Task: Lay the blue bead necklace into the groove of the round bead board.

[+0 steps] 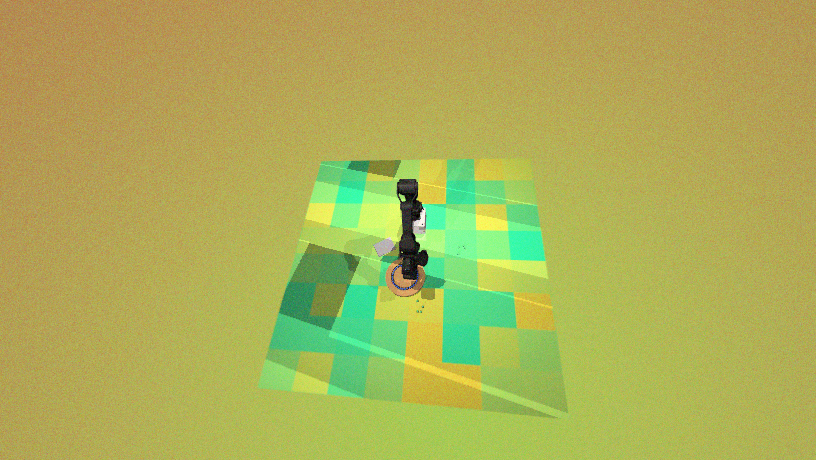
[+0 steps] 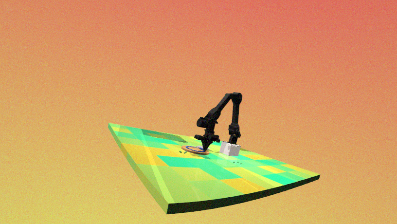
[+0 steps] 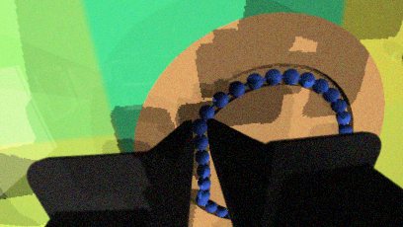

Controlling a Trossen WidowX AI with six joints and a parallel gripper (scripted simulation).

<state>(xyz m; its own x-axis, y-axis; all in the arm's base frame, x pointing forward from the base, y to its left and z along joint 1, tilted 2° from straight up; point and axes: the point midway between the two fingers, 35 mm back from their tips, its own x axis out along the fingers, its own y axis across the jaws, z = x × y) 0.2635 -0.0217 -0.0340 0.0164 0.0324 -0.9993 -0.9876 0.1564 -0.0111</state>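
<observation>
The round tan bead board (image 1: 404, 293) (image 2: 183, 149) (image 3: 160, 111) lies flat on the patterned table top. The blue bead necklace (image 1: 392, 278) (image 3: 290, 76) lies on it as a loop. In the wrist view its upper beads follow the curved groove, with a dark groove line showing just outside them. Its left side runs nearly straight down between the fingers. My gripper (image 2: 205, 150) (image 3: 200, 126) points down at the board's near side and is shut on the necklace at one bead. The fingers hide the loop's lower right part. Whether the held beads sit in the groove is unclear.
A grey flat-topped block (image 1: 384, 247) is beside the board. A white box (image 1: 421, 224) (image 2: 230, 149) stands by the arm's base. Small dark green bits lie past the board (image 1: 404, 293), and others lie right of the arm in the top view.
</observation>
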